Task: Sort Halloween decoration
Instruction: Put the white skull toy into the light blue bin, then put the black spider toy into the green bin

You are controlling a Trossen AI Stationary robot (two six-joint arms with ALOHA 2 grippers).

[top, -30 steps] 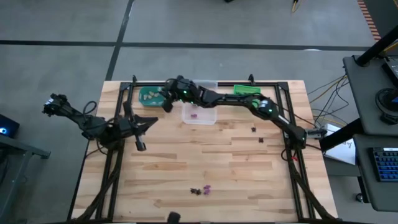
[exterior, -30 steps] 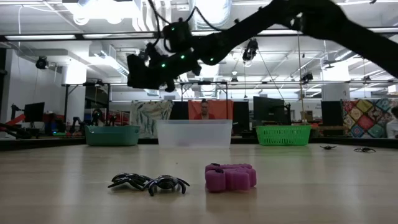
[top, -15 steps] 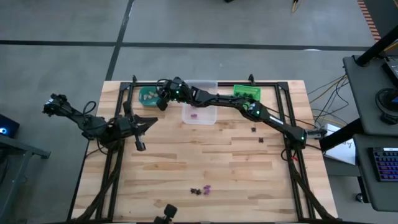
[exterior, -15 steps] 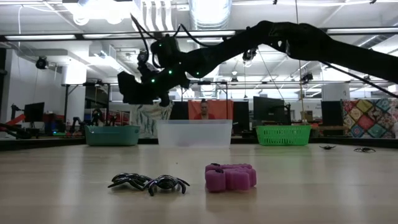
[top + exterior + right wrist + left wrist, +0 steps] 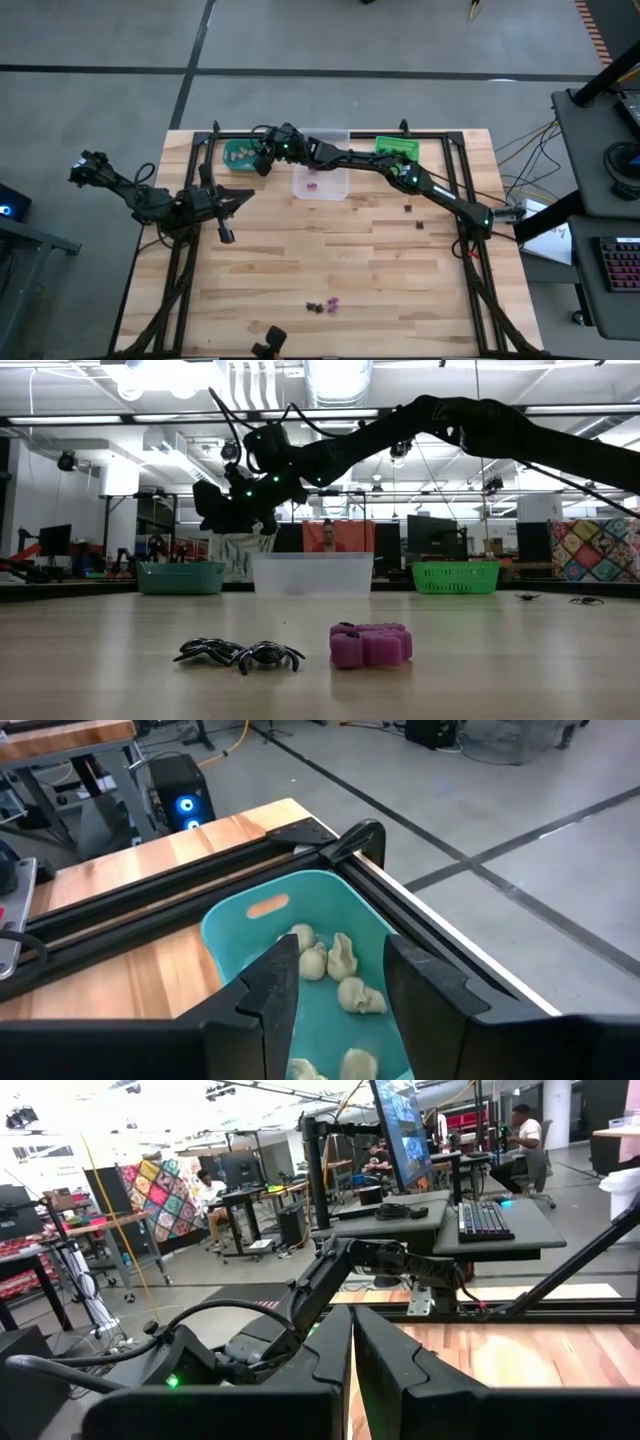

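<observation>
Newly dropped beige trinkets (image 5: 335, 970) in teal bin (image 5: 240, 920)

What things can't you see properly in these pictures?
- Green bin: its contents are hidden, by the right arm in the high view and by its walls in the low view.
- Dark trinkets by the right arm: too small in the high view to tell their shape.
- Teal bin: the right pincer covers its near part in the right wrist view.
</observation>
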